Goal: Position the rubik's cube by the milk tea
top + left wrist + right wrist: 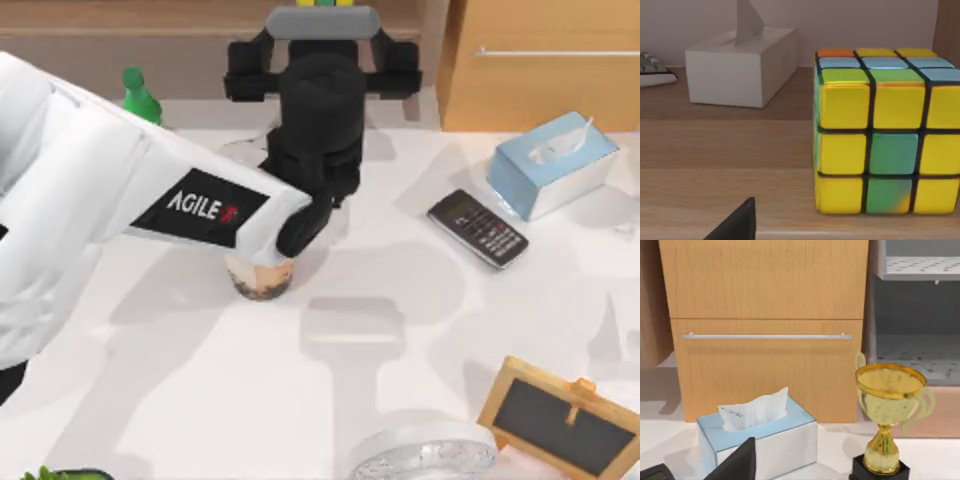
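A: Rubik's cube [885, 135]?
B: Upright on a wooden surface in the left wrist view, yellow face toward the camera with two green squares in it, blue row along the top. Not on the white desk [420, 330].

A: And the milk tea [262, 277]?
B: On the desk, left of centre in the top view, mostly hidden under the left arm's white forearm. Dark pearls visible at its base. Well apart from the cube.

A: Left tool [320, 30]?
B: Stretched over the far edge of the desk, past the cup, close to the cube. Open or closed – cannot tell.

A: Right tool [737, 462]?
B: Only a dark edge of it in the right wrist view, facing a wooden cabinet [765, 315] with a long handle. State – cannot tell.

A: Around the desk?
B: Tissue box [550, 165] at far right, dark calculator [478, 228] just beside it, small chalkboard [560, 415] at near right, green bottle [140, 95] at far left. Gold trophy [887, 405] beside the tissue box in the right wrist view.
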